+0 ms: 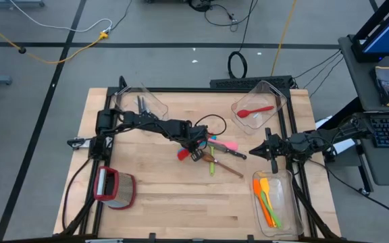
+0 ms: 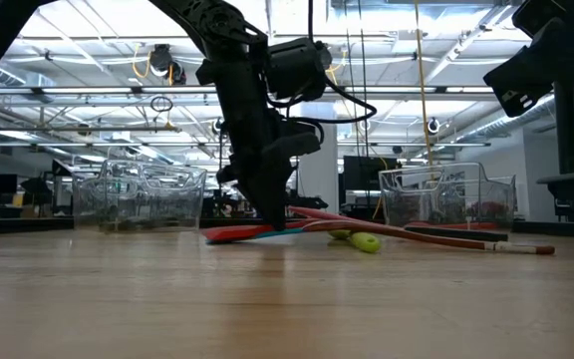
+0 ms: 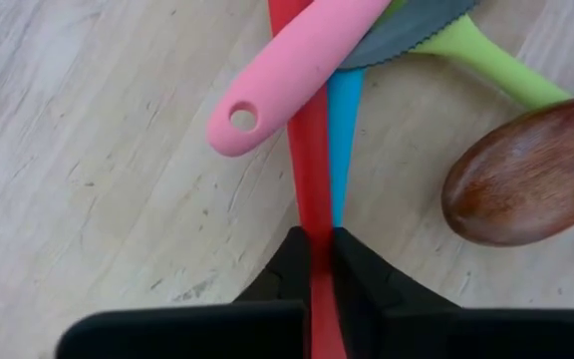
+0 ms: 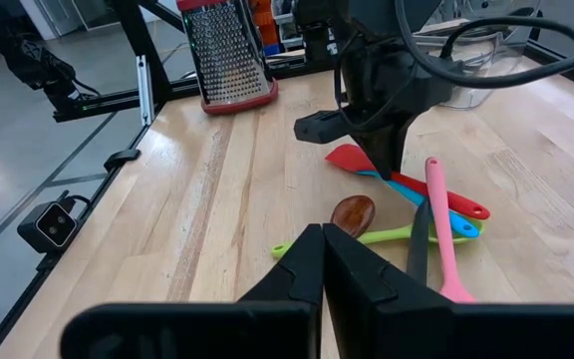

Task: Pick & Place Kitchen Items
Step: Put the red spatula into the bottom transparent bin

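A heap of kitchen items lies mid-table: a red spatula (image 1: 183, 154), a blue utensil (image 4: 436, 214), a pink one (image 1: 227, 144), a green one (image 1: 213, 165), a wooden spoon (image 4: 353, 213) and a black-handled knife (image 4: 419, 244). The pink handle lies across the red and blue ones. My left gripper (image 1: 196, 154) stands over the heap, pointing steeply down, shut on the red spatula. My right gripper (image 1: 254, 151) hovers shut near the table's right side, holding nothing. My left gripper pinches the red spatula's handle (image 3: 312, 239) between its two fingers, close to the blade end (image 4: 347, 157). The fingers come from above, slanting down, and lie across the handle. The spatula lies flat on the table (image 2: 247, 234) beside the blue utensil.
A clear bin (image 1: 144, 102) with knives stands far left, another (image 1: 258, 108) with a red utensil far right, a third (image 1: 272, 199) with orange, yellow and green utensils near right. A red-rimmed grater (image 1: 113, 187) lies near left. Bare wood spans the table's near middle.
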You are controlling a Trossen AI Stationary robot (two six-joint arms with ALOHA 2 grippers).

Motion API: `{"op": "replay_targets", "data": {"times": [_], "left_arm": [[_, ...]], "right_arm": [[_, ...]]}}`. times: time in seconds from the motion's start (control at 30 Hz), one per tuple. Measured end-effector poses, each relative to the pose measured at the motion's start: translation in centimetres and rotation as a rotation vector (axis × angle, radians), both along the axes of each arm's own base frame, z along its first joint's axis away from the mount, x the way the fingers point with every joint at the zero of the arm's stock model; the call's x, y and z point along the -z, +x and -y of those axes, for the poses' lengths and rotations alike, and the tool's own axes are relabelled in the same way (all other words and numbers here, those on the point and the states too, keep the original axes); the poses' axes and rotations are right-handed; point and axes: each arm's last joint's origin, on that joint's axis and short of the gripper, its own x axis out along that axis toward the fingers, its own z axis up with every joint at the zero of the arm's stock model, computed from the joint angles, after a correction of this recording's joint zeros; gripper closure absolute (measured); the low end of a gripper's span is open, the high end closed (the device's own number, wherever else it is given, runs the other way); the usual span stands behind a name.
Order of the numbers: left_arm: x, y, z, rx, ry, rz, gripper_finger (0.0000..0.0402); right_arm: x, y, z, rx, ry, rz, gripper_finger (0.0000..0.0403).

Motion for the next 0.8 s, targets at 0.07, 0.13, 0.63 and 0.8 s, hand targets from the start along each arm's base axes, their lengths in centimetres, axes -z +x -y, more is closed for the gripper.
{"op": "replay_targets", "data": {"times": [0.07,0.13,0.63,0.8], "left_arm": [[0.0,0.0,0.0,-0.008,-0.005,0.001,0.0394],[0.0,0.0,0.0,-0.013,-0.014,0.002,0.0392],[-2.0,-1.2,-0.4,0.001,-0.039,-0.028,0.0401],[-2.5,-2.2,-0.3,0.001,-0.027,-0.098,0.0401]], "right_arm": [[0.0,0.0,0.0,0.0,0.0,0.0,0.0403],[0.0,0.0,0.0,0.0,0.0,0.0,0.0403],[0.0,0.0,0.0,0.0,0.0,-0.001,0.0403],[0.0,0.0,0.0,0.001,0.0,0.0,0.0403]]}}
